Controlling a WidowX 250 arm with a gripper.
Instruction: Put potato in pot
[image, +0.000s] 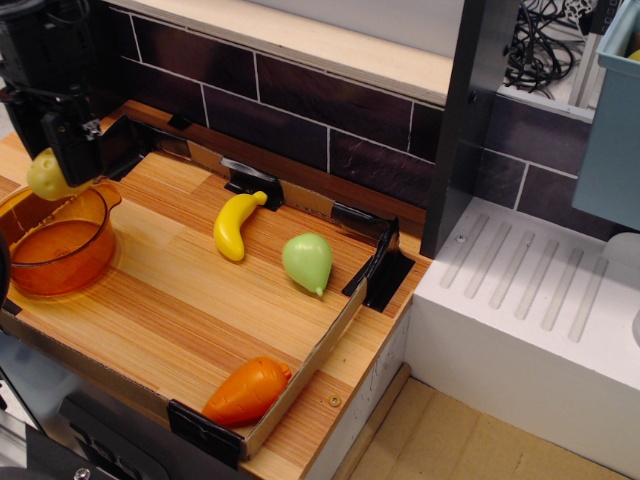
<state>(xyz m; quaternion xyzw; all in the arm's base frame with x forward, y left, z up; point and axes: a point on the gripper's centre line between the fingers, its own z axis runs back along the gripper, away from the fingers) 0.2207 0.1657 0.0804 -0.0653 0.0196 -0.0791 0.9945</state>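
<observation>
The arm is a boxy matte-black housing ending in a black claw (62, 168) with small pale fittings.

potato (47, 173) above pot (55, 240) rim, banana (236, 222) right

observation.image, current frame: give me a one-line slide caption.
Gripper holds the potato above the orange pot's rim, with banana, pear and carrot lying on the wooden tray.

Open board lies between the pot (52, 238) and the banana (236, 224); the pot's mouth is unobstructed.
</observation>
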